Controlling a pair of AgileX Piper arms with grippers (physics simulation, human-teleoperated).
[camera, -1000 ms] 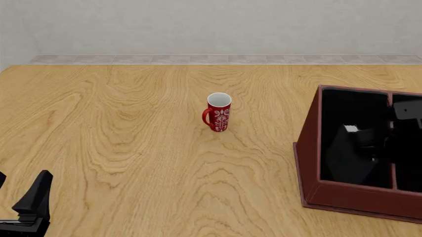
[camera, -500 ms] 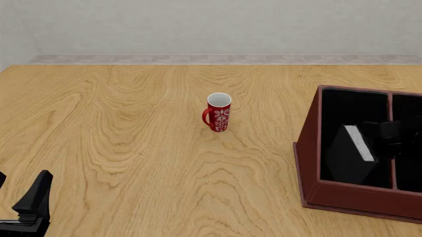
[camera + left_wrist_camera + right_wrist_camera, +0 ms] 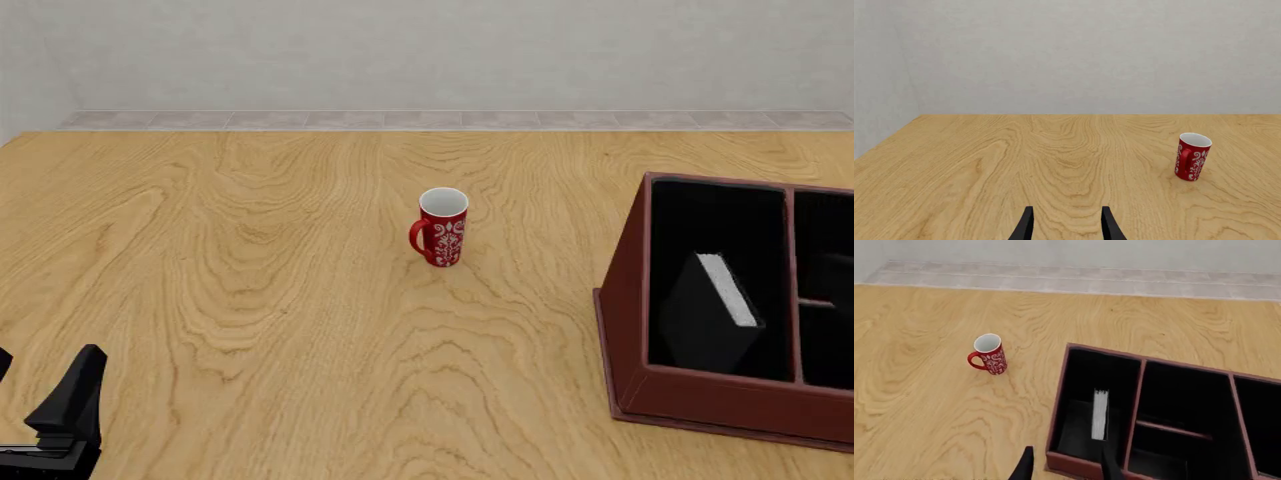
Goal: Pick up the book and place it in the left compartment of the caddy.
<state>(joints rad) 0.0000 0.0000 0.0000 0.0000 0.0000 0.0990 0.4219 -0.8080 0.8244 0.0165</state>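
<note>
The black book point(image 3: 707, 312) stands on edge and leans inside the caddy's left compartment point(image 3: 707, 225), its white page edges up. The dark red-brown caddy point(image 3: 625, 300) sits on the right side of the table. In the right wrist view the book point(image 3: 1100, 414) shows as a pale strip in the left compartment point(image 3: 1097, 372) of the caddy point(image 3: 1058, 400). My right gripper point(image 3: 1066, 469) hovers above the caddy's near wall, open and empty, out of the front view. Far away at the near left corner, my left gripper point(image 3: 47, 378) point(image 3: 1065, 228) is open and empty.
A red patterned mug point(image 3: 442, 228) point(image 3: 1192, 156) point(image 3: 989, 354) stands upright mid-table, left of the caddy. The caddy's smaller divided sections point(image 3: 1181, 405) lie to the right of the book's compartment. A wall closes the table's far edge.
The right gripper, which was over the caddy by the book, has let go and pulled out of the front view. The book stays leaning in the left compartment. The left arm has not moved.
</note>
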